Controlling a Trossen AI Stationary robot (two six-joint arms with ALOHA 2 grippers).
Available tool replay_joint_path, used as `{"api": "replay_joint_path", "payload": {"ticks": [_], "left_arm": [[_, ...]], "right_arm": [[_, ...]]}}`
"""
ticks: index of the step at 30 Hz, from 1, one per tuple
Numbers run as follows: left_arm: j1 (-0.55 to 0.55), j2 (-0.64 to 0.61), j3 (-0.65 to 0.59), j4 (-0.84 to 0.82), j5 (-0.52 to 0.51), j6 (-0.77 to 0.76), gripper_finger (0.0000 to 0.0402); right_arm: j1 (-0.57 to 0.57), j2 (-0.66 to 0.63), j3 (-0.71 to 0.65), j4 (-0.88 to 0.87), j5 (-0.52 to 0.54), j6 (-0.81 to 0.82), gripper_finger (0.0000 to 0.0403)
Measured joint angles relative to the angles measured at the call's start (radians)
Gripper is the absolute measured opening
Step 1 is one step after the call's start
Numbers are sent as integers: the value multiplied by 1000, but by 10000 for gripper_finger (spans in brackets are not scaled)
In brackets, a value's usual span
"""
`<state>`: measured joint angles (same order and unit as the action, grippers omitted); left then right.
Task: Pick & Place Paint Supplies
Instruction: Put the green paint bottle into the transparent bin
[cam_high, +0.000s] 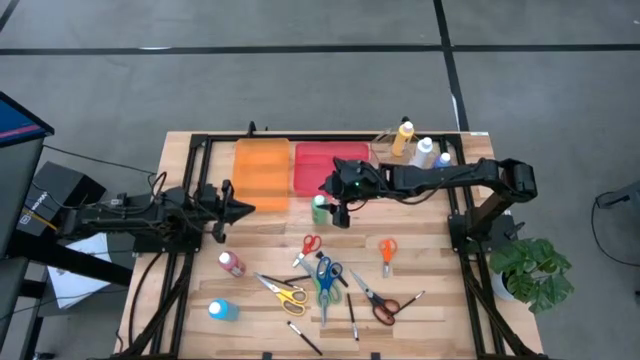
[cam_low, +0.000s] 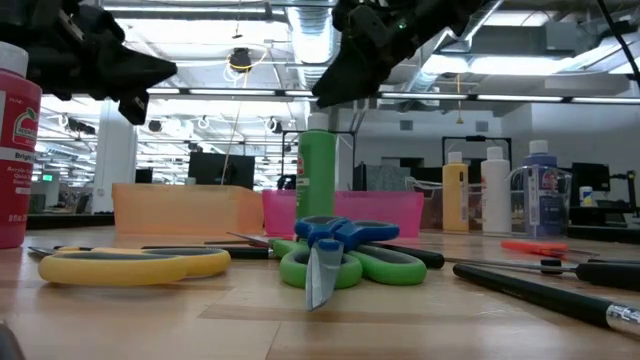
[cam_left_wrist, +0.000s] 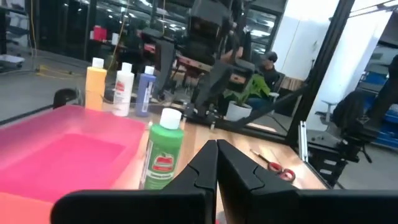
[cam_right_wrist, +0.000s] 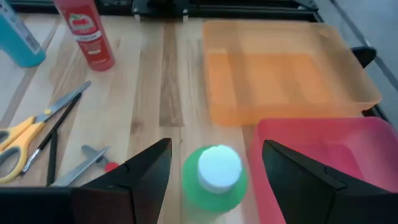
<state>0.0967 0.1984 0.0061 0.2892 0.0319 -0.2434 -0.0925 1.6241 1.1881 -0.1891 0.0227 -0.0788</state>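
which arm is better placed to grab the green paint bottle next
The right. Its right gripper hangs open directly above the green paint bottle, fingers either side of the white cap. The left gripper is shut and sits off to the side by the orange tray.

The green paint bottle (cam_left_wrist: 164, 149) stands upright beside the pink tray (cam_left_wrist: 68, 149), behind closed jaws.

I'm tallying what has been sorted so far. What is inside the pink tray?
The pink tray looks empty in the right wrist view and in the left wrist view. The right gripper, open above the green paint bottle, hides its near corner.
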Motion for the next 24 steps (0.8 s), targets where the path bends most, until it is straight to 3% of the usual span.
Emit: {"api": "replay_joint_path", "payload": {"ticks": [4, 7, 10, 16, 24], "left_arm": [[0, -84, 0, -20, 13, 7, 1], [0, -182, 0, -60, 82, 8, 1], [0, -198, 0, -103, 118, 19, 1], [0, -198, 0, -166, -7, 31, 1], [0, -198, 0, -163, -12, 48, 1]], "right_arm": [[0, 0, 0, -19, 0, 0, 249], [-1, 0, 0, -17, 0, -5, 249], [-2, 0, 0, -17, 0, -8, 249], [-2, 0, 0, -18, 0, -3, 249], [-1, 0, 0, -13, 0, 0, 249]]}}
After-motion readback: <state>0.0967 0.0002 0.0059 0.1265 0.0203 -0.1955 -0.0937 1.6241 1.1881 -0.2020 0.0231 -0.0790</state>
